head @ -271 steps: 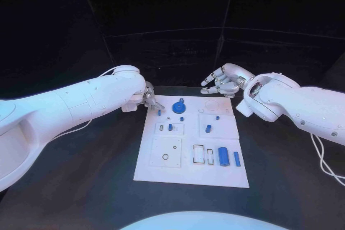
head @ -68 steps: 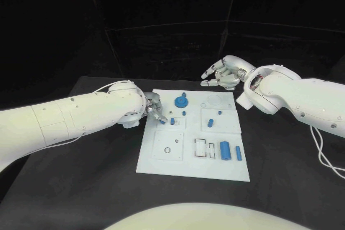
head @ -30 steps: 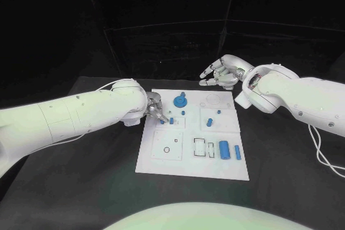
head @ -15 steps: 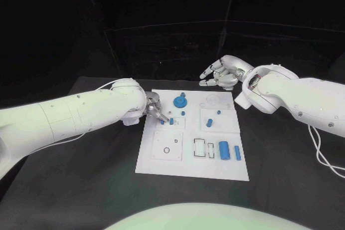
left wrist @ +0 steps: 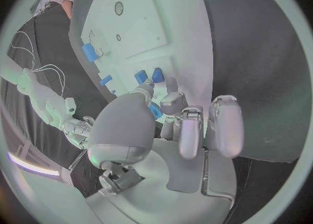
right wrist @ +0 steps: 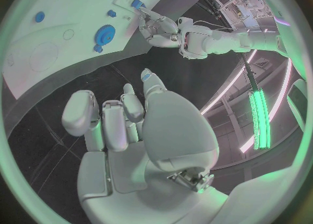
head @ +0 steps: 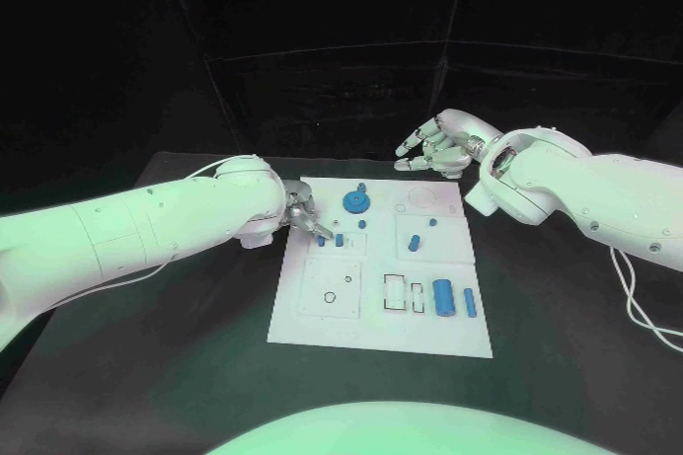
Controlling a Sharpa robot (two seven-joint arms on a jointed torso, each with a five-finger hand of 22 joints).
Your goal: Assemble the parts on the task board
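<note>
In the head view we see our left hand at the left edge of the task board, higher and nearer the small pegs than a couple of seconds back, fingertips now over a small blue peg. We judge a pick or a seating is under way. Our right hand has stayed raised beyond the board's far edge, fingers loosely curled on nothing. We count one blue gear, two upright cylinders near the right edge, and some four small pegs.

In the left wrist view, the left hand holds nothing; two blue pegs lie just beside.

In the right wrist view, the right hand holds nothing above the table.
</note>
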